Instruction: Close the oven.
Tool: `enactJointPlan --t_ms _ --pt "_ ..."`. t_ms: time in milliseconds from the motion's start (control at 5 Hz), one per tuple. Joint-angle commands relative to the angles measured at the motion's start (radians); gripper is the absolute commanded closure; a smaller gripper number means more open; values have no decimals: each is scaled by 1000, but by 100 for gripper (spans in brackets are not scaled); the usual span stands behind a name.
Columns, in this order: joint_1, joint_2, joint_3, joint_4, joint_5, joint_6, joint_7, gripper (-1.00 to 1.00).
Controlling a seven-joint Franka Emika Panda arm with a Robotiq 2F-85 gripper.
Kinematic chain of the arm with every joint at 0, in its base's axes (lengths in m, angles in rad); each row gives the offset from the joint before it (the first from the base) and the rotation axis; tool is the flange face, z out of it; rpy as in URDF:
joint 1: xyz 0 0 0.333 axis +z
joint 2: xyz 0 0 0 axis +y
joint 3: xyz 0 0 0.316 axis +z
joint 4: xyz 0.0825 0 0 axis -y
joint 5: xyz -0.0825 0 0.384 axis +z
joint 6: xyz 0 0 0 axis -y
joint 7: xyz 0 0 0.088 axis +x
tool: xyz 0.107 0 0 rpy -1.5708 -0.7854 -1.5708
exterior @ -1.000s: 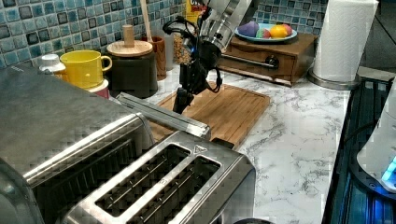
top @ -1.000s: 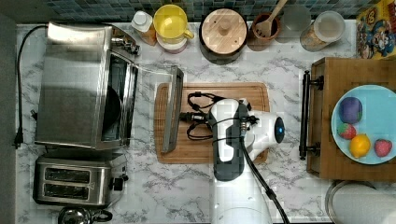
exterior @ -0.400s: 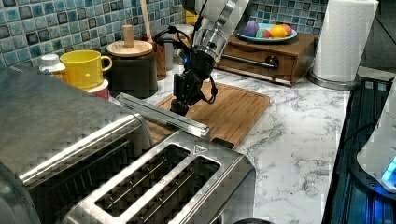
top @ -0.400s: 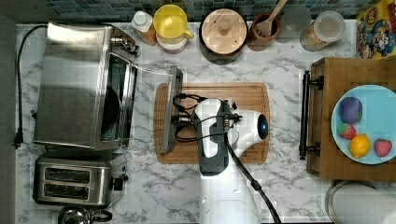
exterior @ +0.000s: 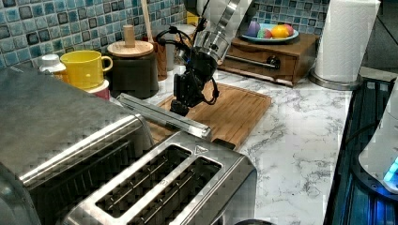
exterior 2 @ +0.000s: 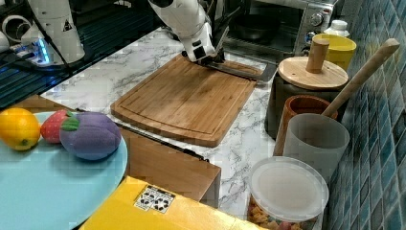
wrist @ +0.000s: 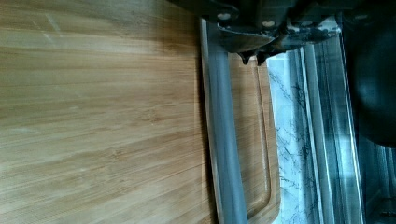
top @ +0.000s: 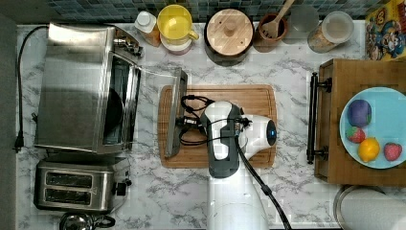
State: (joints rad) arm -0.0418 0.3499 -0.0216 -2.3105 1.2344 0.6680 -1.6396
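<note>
A large steel oven (top: 84,86) sits at the top view's left on a marble table (top: 297,191), its glass door (top: 173,112) dropped open toward the top view's right — the door's long edge and bar handle run top to bottom in the top view, overhanging a wooden cutting board (top: 249,100). The robot's claw (top: 183,122) is at the handle, its fingertips (wrist: 252,56) drawn close together, gripping nothing visible. A two-slot toaster (top: 76,184) stands beside the oven.
</note>
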Motion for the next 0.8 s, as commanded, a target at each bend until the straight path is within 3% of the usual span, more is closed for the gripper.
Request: enactJointPlan --t_ms 200,600,800 --pt "81 -109 104 164 50 -41 55 100" --pt "99 -196 136 194 44 -43 116 100" --pt "117 -223 148 213 -7 -20 164 100"
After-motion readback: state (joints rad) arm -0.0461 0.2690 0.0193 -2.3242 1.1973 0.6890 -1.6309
